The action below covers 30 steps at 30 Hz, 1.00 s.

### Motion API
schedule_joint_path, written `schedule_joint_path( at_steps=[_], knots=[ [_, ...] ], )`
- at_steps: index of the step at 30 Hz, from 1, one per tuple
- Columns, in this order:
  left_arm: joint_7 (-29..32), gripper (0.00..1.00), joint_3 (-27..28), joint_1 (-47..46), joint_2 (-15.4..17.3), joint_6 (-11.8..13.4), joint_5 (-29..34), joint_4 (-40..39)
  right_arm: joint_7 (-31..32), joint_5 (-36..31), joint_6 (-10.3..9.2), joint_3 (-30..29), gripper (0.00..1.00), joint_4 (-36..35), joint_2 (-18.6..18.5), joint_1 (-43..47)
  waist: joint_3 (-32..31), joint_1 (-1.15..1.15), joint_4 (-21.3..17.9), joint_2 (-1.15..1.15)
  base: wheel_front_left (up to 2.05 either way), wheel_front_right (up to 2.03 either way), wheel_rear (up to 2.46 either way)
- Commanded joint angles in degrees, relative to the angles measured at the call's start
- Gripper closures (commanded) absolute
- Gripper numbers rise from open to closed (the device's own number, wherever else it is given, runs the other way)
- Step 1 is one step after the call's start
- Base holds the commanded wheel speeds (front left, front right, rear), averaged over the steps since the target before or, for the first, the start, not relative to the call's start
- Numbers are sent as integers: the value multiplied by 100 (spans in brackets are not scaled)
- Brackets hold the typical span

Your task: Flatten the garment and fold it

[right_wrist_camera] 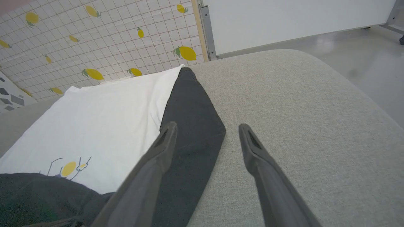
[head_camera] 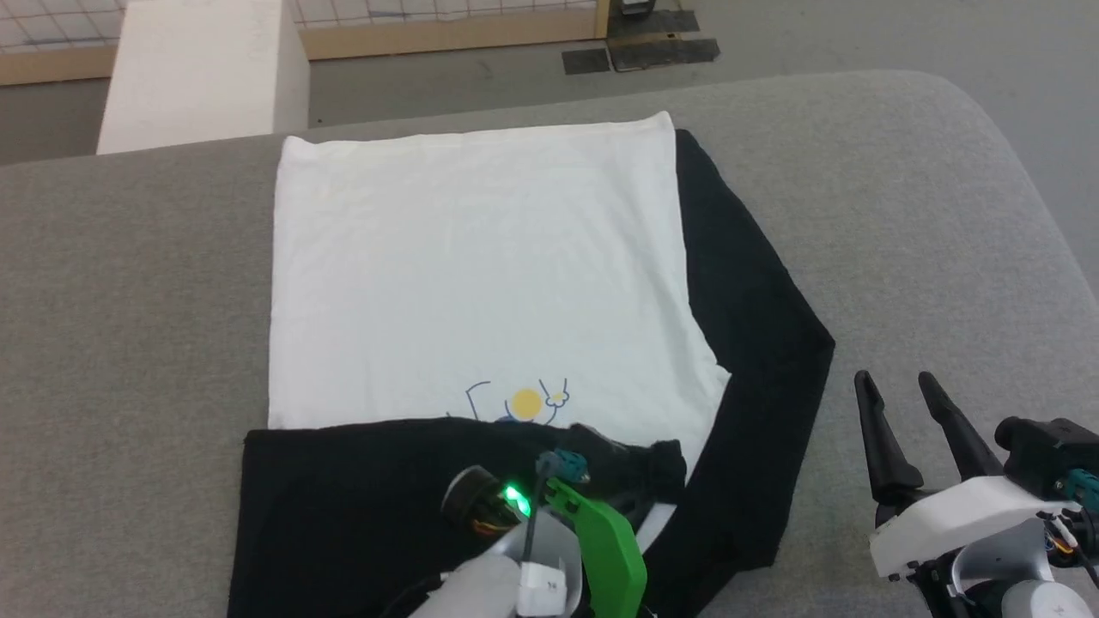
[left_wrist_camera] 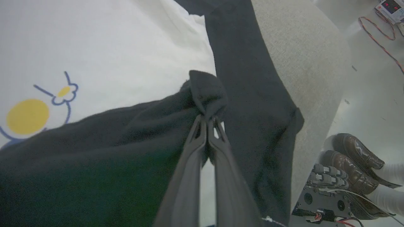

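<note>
The garment (head_camera: 481, 275) lies spread on the grey table, white body flat with a small yellow-and-blue print (head_camera: 524, 403) near its near end. One black sleeve (head_camera: 361, 506) is folded across the near end; the other black sleeve (head_camera: 755, 343) runs bent along the right side. My left gripper (left_wrist_camera: 206, 121) is shut on the cuff (left_wrist_camera: 206, 93) of the folded sleeve, just above the white body (left_wrist_camera: 110, 47). My right gripper (head_camera: 897, 386) stands open above bare table, right of the bent sleeve (right_wrist_camera: 189, 132), holding nothing.
The grey padded table (head_camera: 901, 215) has a rounded right edge with floor beyond. A white block (head_camera: 197, 69) stands past the far left edge. A person's brown shoes (left_wrist_camera: 353, 157) are on the floor by the table's side. A lemon-print wall (right_wrist_camera: 94, 37) stands behind.
</note>
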Motion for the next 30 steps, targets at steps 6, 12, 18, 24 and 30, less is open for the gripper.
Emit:
schedule_joint_path(
  at_steps=[6, 12, 18, 24, 30],
  knots=[
    [173, 0, -120, -23, -123, -239, -545, 270, 13, 26, -9, -22, 0, 83, 5, -37, 96, 0, -47, 59, 0, 0, 0],
    [-701, 0, 512, -45, 29, -165, -794, -324, 169, -195, -9, -106, 0, -49, 5, -169, 69, 0, 185, 59, 0, 0, 0],
    [-2177, 0, 1407, 29, 587, 388, -308, -779, 258, -415, -9, -260, 0, -66, 5, -808, 160, 0, 449, 59, 0, 0, 0],
    [-3053, 0, 2232, 211, 940, 956, 96, -762, 409, -387, -9, -453, 0, 534, 5, -2081, 607, 0, 689, 59, 0, 0, 0],
    [-3105, 0, 2946, 124, 801, 1088, 454, -1061, 866, -492, -9, -580, 0, 1501, -328, -3486, 1310, 0, 968, 59, 0, 0, 0]
  ],
)
